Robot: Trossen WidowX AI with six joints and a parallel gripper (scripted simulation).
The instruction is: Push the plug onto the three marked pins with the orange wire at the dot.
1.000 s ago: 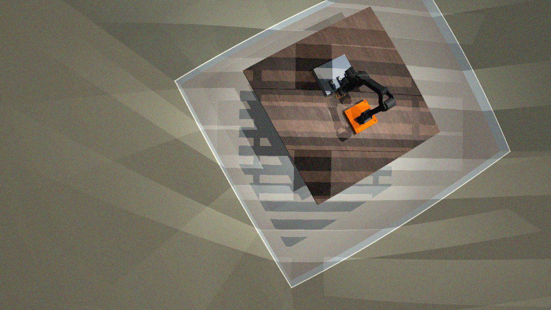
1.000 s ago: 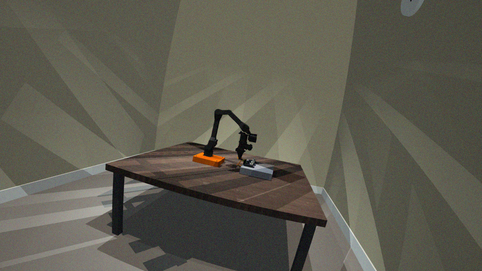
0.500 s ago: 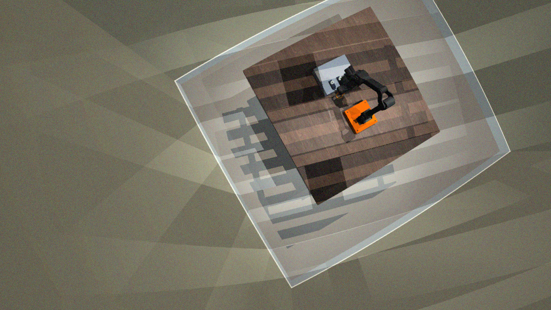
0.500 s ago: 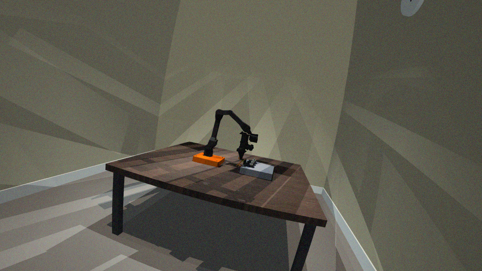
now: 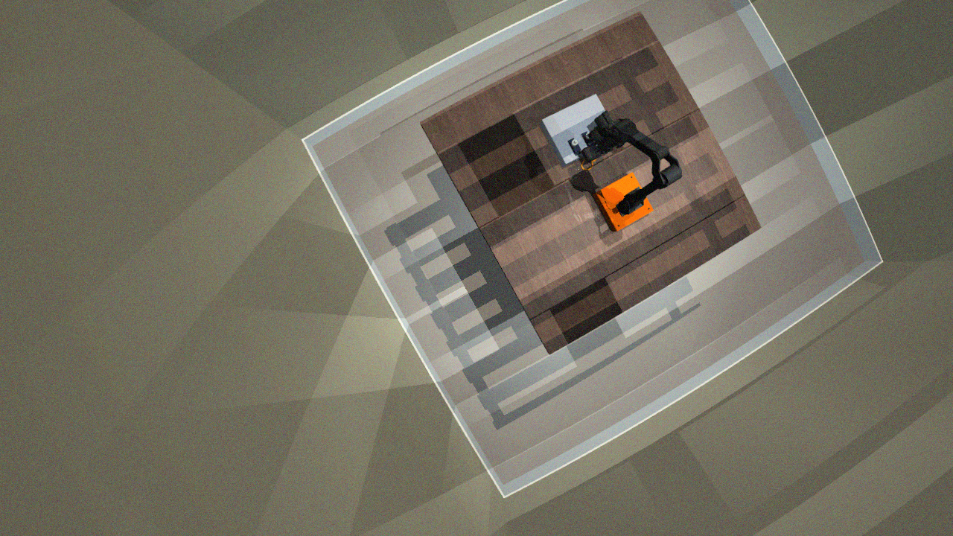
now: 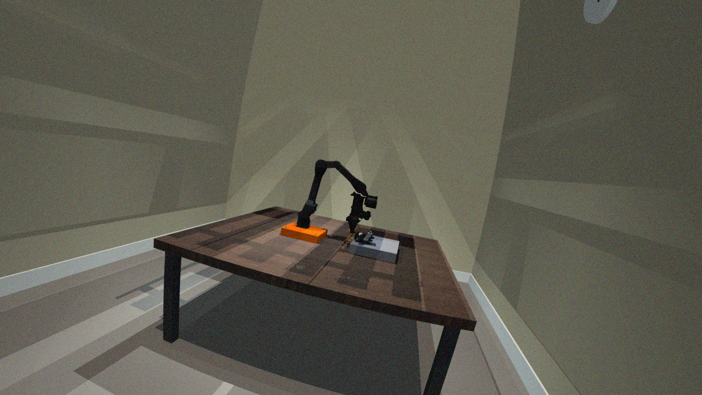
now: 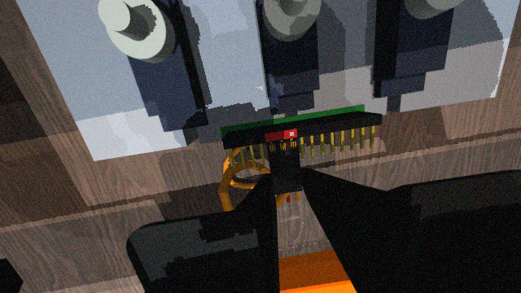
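The pale grey holder (image 5: 578, 120) (image 6: 375, 252) (image 7: 49, 61) carries dark servo motors with round pale tops. In the wrist view, a row of yellow pins (image 7: 342, 141) sticks out from its near edge, with a red band (image 7: 278, 136) and a white dot at the band's right end. My gripper (image 5: 585, 158) (image 6: 352, 231) (image 7: 286, 177) is shut on the black plug (image 7: 286, 163). The plug's front end is at the three banded pins and roughly lined up with them. How far they are inside is unclear. At its back, an orange wire (image 7: 297, 196) is rightmost, on the dot's side.
The orange lead (image 7: 223, 190) loops left of the plug, below the left pins. Unbanded pins stand close on both sides of the plug. The orange arm base (image 5: 639, 214) (image 6: 303, 233) stands on the wooden table (image 5: 533, 253) (image 6: 275, 267). Patterned shadows cross the table and holder.
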